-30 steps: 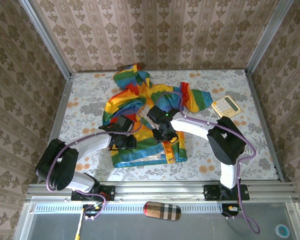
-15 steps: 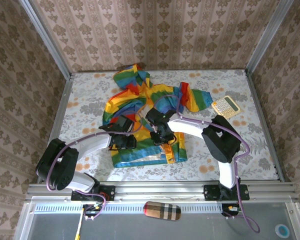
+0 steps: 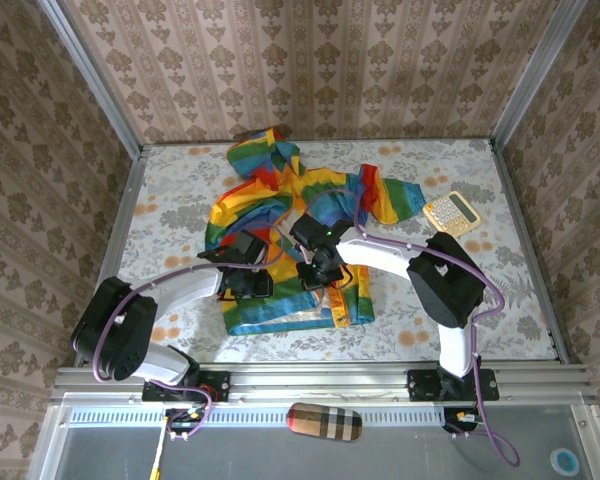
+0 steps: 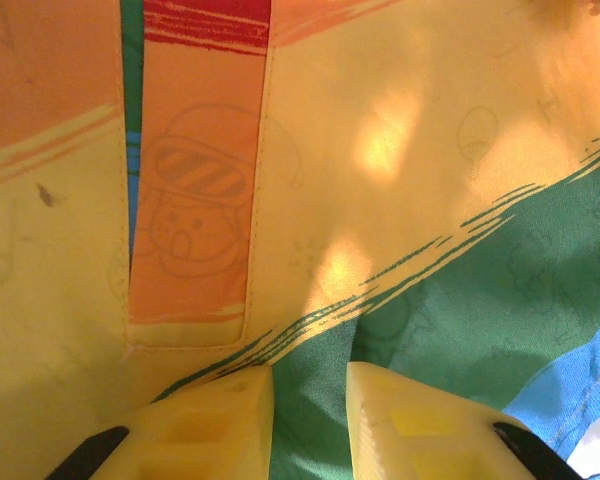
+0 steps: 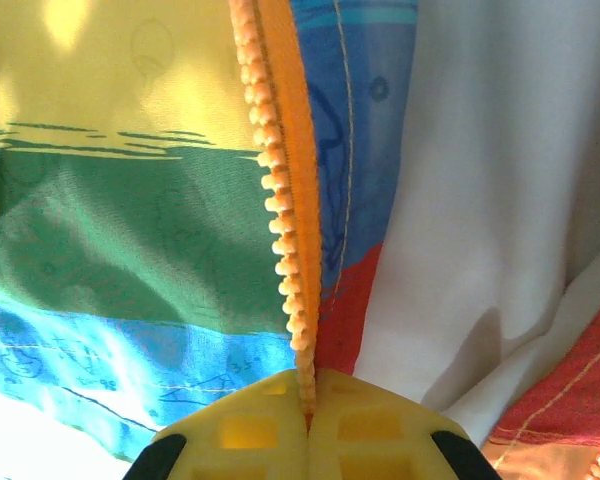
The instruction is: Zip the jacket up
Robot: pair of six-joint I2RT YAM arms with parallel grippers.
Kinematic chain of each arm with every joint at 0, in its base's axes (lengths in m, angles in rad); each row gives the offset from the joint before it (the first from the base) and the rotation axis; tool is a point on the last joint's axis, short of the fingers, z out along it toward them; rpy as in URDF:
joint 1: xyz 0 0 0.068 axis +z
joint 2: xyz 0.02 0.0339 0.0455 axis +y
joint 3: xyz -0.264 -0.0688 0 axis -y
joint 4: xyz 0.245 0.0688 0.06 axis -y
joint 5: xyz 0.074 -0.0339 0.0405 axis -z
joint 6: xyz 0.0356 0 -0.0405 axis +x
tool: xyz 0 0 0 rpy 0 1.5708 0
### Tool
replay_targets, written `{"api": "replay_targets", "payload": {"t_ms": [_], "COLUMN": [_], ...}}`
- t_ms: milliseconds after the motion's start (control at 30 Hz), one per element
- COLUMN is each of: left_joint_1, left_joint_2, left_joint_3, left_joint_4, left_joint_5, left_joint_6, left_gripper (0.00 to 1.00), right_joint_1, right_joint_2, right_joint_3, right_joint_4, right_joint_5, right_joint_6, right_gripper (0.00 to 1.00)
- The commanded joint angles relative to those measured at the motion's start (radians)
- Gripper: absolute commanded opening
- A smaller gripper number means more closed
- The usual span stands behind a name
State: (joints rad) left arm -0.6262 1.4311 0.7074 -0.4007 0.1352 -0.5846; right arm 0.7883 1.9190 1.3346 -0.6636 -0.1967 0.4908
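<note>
The rainbow-striped jacket (image 3: 325, 188) lay open and rumpled mid-worktop (image 3: 180, 200), pale lining showing. Right jaws were clamped on its orange zipper (image 5: 285, 200). Left jaws stood narrowly apart over green cloth, grip unclear.

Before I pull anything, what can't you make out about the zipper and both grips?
- Zipper slider: top view, right arm covers the jacket front; too small anyway.
- Left claw grip: left wrist view, green fabric enters the gap; frame edge cuts off whether it is pinched.
- Zipper teeth below the right claw: right wrist view, hidden by its shut fingers.
</note>
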Motion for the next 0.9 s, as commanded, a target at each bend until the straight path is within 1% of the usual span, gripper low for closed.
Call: {"api": "replay_targets", "payload": {"t_ms": [0,167,300,467,567,667,733,800,867], "left_joint_1": [0.006,0.012,0.046,0.102,0.107,0.109,0.119,0.13,0.131], "left_joint_2": [-0.043,-0.181,-0.271,-0.339,-0.385,-0.416,-0.414,-0.4,-0.393], "left_joint_3": [0.029,0.048,0.018,0.0,-0.014,-0.056,-0.098,-0.152,-0.201], "left_joint_4": [-0.069,-0.093,-0.025,0.015,0.049,0.13,0.207,0.327,0.441], "left_joint_5": [0.001,0.014,0.14,0.31,0.369,0.44,0.497,0.584,0.625], "left_joint_6": [-0.009,0.001,0.011,-0.015,-0.021,-0.058,-0.108,-0.179,-0.238], "left_gripper": [0.26,0.28,0.35,0.38,0.39,0.39,0.35,0.33,0.33], "right_joint_1": [0.006,-0.004,-0.013,-0.027,-0.031,-0.031,-0.034,-0.037,-0.039], "right_joint_2": [-0.038,-0.111,-0.166,-0.212,-0.224,-0.226,-0.223,-0.217,-0.211], "right_joint_3": [0.008,-0.016,-0.041,-0.055,-0.06,-0.067,-0.076,-0.084,-0.087], "right_joint_4": [0.032,0.109,0.193,0.259,0.289,0.324,0.352,0.381,0.399], "right_joint_5": [-0.055,-0.098,-0.131,-0.162,-0.178,-0.2,-0.218,-0.236,-0.248], "right_joint_6": [0.033,0.112,0.182,0.244,0.272,0.302,0.324,0.344,0.358], "right_gripper": [0.0,0.0,0.0,0.0,0.0,0.0,0.0,0.0,0.0]}}
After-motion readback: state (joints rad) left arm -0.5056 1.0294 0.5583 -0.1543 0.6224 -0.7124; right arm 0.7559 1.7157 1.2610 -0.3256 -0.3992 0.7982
